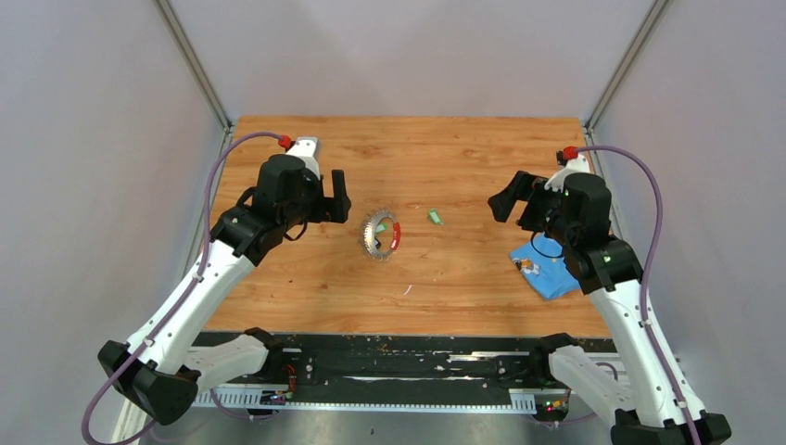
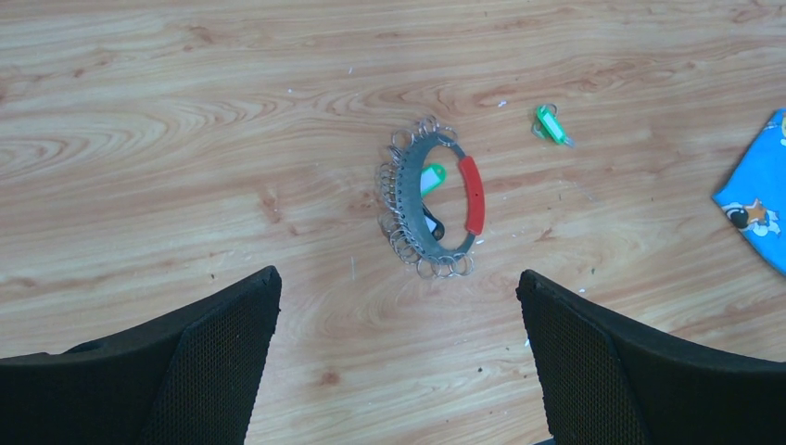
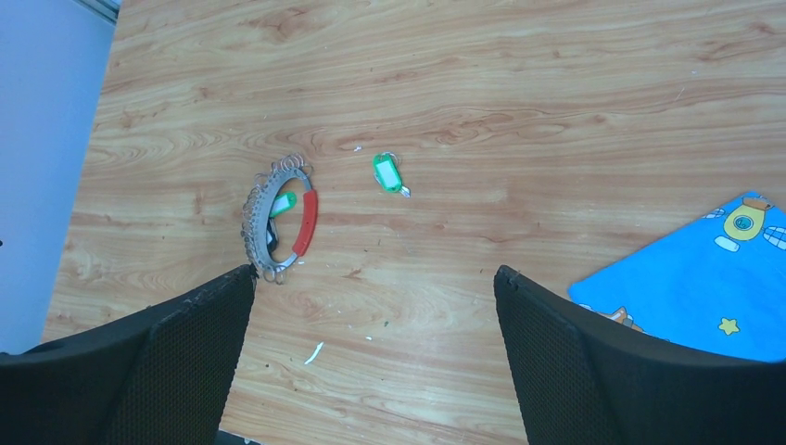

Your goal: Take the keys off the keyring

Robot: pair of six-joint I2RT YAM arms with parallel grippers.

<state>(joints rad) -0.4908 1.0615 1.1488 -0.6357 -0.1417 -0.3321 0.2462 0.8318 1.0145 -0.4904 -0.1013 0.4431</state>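
The keyring (image 1: pixel 378 235), a toothed silver ring with a red sleeve, lies flat mid-table. It also shows in the left wrist view (image 2: pixel 406 190) and the right wrist view (image 3: pixel 304 222). A green-headed key (image 2: pixel 432 178) and a dark piece lie inside the ring. A loose green key (image 1: pixel 434 217) lies to the ring's right, apart from it, and shows in both wrist views (image 2: pixel 550 125) (image 3: pixel 386 172). My left gripper (image 1: pixel 332 202) (image 2: pixel 397 281) is open and empty, left of the ring. My right gripper (image 1: pixel 519 202) (image 3: pixel 373 273) is open and empty, right of the loose key.
A blue patterned cloth (image 1: pixel 549 269) lies at the right, under my right arm, with a printed cartoon figure (image 1: pixel 526 266) at its left edge. It also shows in the wrist views (image 2: pixel 755 209) (image 3: pixel 704 278). A white scrap (image 3: pixel 314 352) lies on the wood.
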